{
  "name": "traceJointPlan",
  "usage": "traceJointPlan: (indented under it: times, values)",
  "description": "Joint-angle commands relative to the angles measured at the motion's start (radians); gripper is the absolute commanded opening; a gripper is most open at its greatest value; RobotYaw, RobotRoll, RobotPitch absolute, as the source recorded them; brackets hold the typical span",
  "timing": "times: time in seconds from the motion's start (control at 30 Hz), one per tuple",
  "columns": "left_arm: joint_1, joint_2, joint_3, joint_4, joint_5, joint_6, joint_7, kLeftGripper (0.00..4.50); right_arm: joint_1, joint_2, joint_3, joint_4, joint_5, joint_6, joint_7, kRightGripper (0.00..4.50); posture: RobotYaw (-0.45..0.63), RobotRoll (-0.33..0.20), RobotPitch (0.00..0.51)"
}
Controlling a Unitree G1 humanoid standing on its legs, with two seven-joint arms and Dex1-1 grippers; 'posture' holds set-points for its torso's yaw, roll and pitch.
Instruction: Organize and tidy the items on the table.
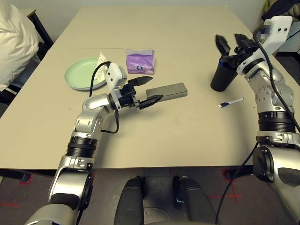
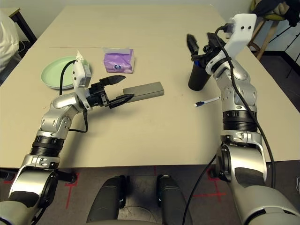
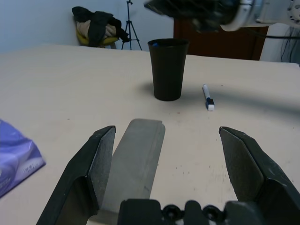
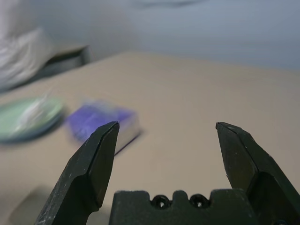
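Note:
The grey glasses case lies mid-table, and my left gripper stands open at its near end, one finger on each side of it. The case runs out ahead between those fingers. A black cup stands upright to the right, with a bit of blue showing at its rim. My right gripper hangs open just above the cup, holding nothing. A white pen lies on the table in front of the cup. The purple tissue pack sits behind the case. A crumpled white tissue rests on the mint green plate at the left.
A white padded bundle sits off the table's left edge. Beyond the far right corner a chair piled with clothes stands beside a tripod. Bare tabletop stretches behind the tissue pack and along the front edge.

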Motion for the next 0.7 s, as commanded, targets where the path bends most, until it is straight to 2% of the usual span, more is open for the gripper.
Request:
traceJointPlan:
  times: [0.03,0.2,0.37,0.5,0.7]
  values:
    - [0.029,0.002,-0.001,-0.049,-0.011,0.016,0.006,4.5,0.013,-0.108,0.099,0.067,-0.085,-0.059,0.198,4.47,0.15,0.0,0.144]
    - [0.06,0.004,0.0,-0.084,-0.016,0.03,0.017,4.5,-0.004,-0.253,0.243,0.147,-0.205,-0.176,0.457,4.47,0.16,0.0,0.157]
    - [0.076,-0.001,-0.002,-0.101,-0.017,0.037,0.025,4.5,-0.058,-0.354,0.358,0.236,-0.33,-0.32,0.669,4.47,0.15,0.0,0.17]
    - [0.074,-0.009,-0.005,-0.1,-0.017,0.039,0.03,4.5,-0.146,-0.368,0.44,0.361,-0.452,-0.481,0.729,4.47,0.16,0.0,0.179]
    - [0.096,-0.012,-0.006,-0.138,-0.023,0.057,0.041,4.5,-0.271,-0.352,0.528,0.533,-0.614,-0.688,0.724,4.47,0.17,0.0,0.197]
